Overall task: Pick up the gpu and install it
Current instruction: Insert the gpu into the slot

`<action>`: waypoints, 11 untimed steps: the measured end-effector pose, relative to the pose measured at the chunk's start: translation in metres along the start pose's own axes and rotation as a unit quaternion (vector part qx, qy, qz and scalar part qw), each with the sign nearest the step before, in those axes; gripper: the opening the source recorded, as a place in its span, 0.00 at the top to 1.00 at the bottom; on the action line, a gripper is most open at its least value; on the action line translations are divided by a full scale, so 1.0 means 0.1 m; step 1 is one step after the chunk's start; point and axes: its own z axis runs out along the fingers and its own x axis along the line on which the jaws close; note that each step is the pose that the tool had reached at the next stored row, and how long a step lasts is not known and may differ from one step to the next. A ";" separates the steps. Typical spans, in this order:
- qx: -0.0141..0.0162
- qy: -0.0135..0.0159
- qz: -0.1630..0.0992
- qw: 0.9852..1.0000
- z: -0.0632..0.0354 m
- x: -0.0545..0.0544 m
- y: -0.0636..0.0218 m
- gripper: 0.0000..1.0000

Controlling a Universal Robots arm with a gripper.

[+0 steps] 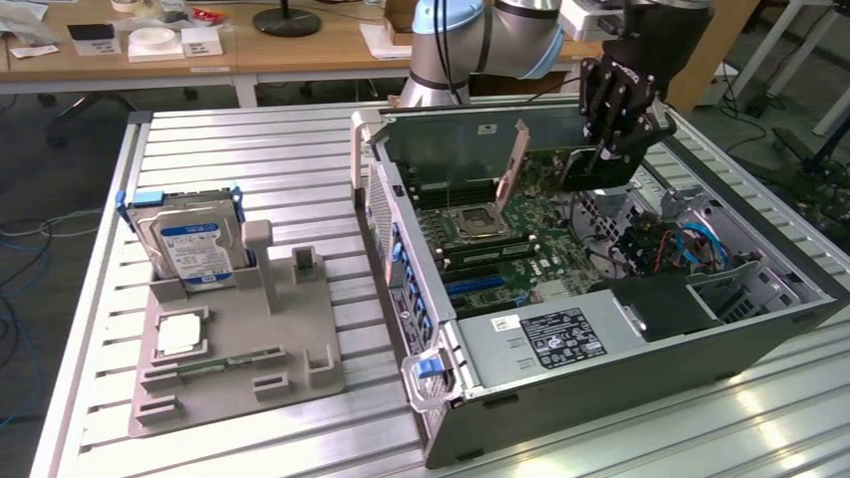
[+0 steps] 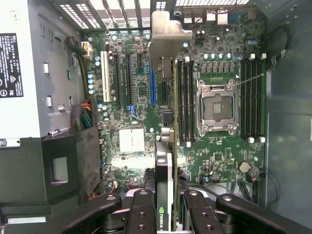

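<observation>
The gpu is a thin dark card with a pale metal bracket at one end. My gripper is shut on it and holds it on edge just above the motherboard inside the open computer case. In the wrist view the gpu runs edge-on from between my fingers, and my gripper grips its near end. Its bracket reaches toward the case's rear slot openings. The card hangs beside a blue expansion slot.
Inside the case are the processor socket, memory slots, the power supply and cable bundles. On the exterior view's left, a grey fixture holds a hard drive and a memory stick. A cluttered desk stands behind.
</observation>
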 end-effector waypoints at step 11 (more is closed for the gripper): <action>0.000 0.000 0.000 1.000 0.014 0.01 0.096 0.73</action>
